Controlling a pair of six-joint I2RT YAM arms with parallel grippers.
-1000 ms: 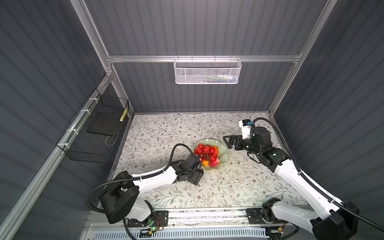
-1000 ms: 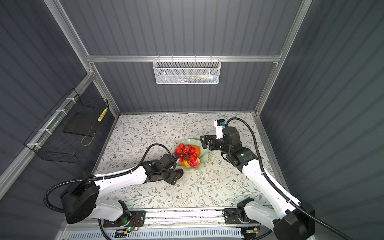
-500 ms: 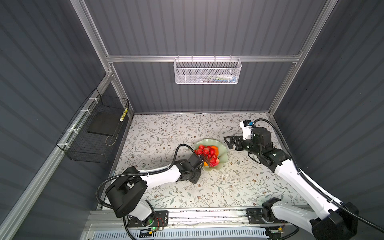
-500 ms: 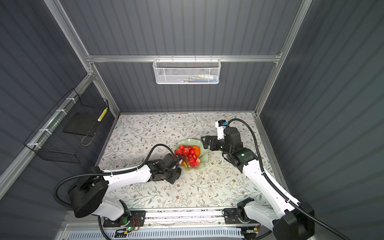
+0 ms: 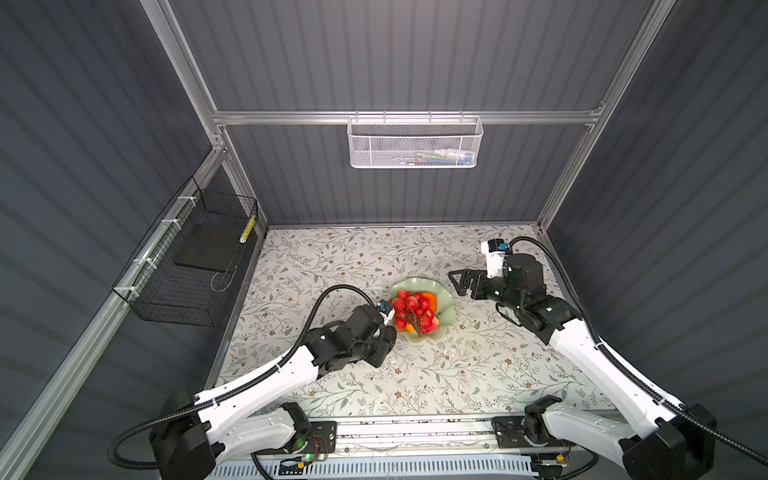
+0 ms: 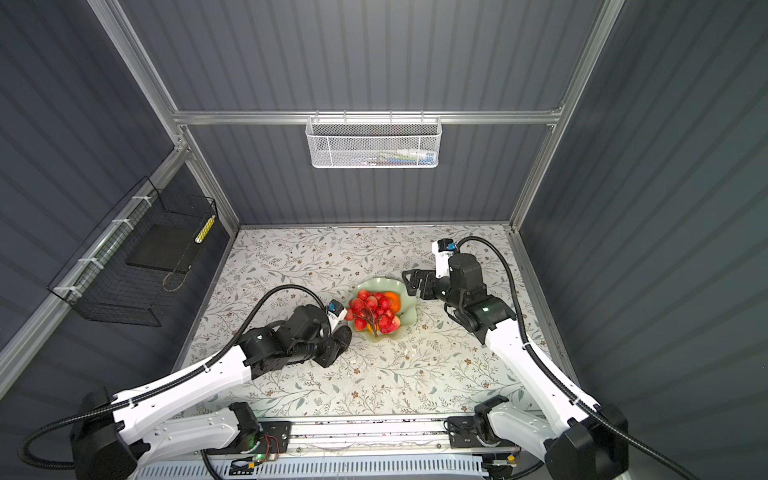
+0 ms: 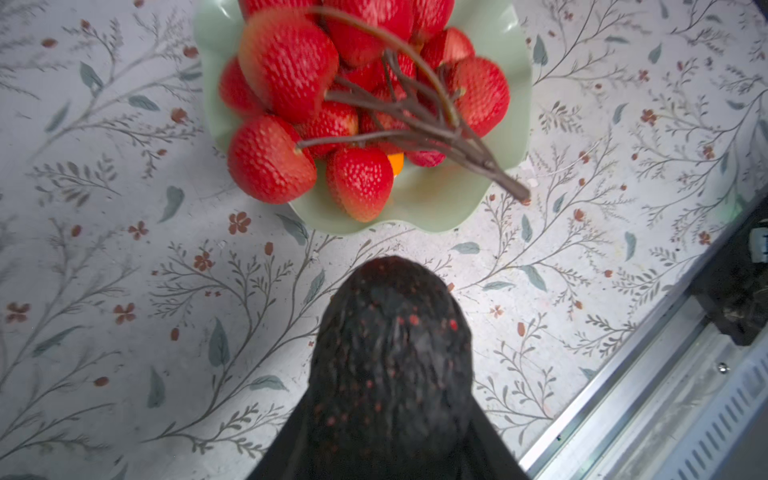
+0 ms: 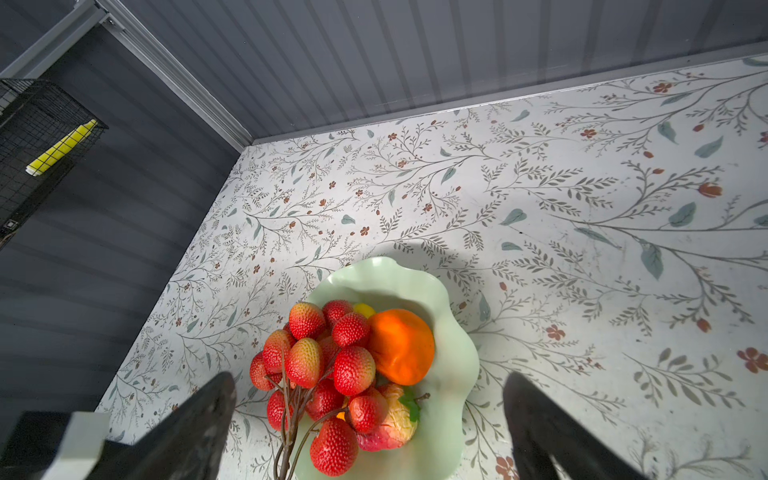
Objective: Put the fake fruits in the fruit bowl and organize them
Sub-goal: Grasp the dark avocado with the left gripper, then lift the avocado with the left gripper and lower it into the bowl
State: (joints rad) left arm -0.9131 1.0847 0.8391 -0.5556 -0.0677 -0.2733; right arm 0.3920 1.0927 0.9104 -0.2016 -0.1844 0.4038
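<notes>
Beside glossy ruffled mint fruit bowl, left gripper pinching pebbly black oval, right gripper spread wide

Lab robot cell; grey panelled walls, aluminium framing.

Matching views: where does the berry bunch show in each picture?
In a top view: berry bunch heaped in the bowl, mid-table between the arms.
In a top view: the same heap, in the bowl.
Left wrist: in the bowl, beyond the black fruit; bunch stem pokes past the rim.
Right wrist: bunch in the bowl, beside the orange fruit.
Shared landmark: the bowl's wavy mint rim.
</notes>
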